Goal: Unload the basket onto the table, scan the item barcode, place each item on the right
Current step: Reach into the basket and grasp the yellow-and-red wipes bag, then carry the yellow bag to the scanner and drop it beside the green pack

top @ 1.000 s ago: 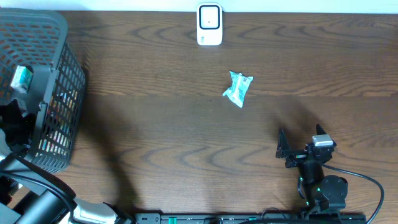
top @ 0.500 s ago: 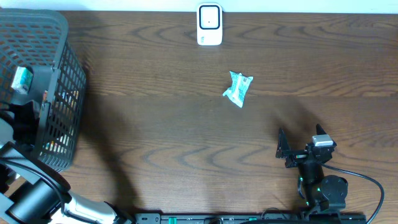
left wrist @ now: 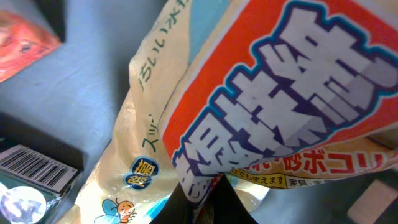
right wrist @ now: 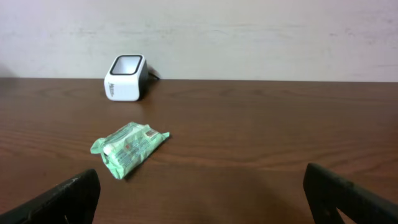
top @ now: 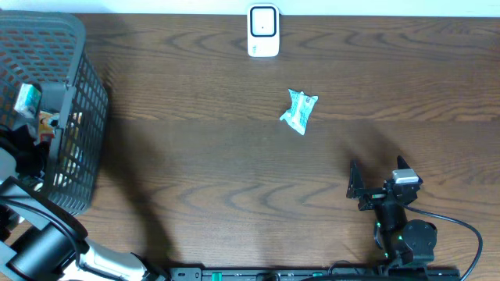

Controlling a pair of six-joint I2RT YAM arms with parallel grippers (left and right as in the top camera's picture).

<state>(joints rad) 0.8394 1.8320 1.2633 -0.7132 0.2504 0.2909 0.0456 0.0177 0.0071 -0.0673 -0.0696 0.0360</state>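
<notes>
Inside the dark grey plastic mesh basket (top: 78,117) at the table's left end, the left gripper (left wrist: 208,199) is clamped on the lower fold of a cream and orange plastic bag of cleaning wipes with large printed characters. Beside the bag lie a pack with a barcode label (left wrist: 37,168) and a red packet (left wrist: 25,31). Over the brown wooden table (top: 195,156), the right gripper (right wrist: 205,193) rests near the front edge with its jaws wide and empty. A crumpled green wrapper (top: 299,111) lies mid-table, well apart from the white box-shaped scanner (top: 263,31) at the far edge.
</notes>
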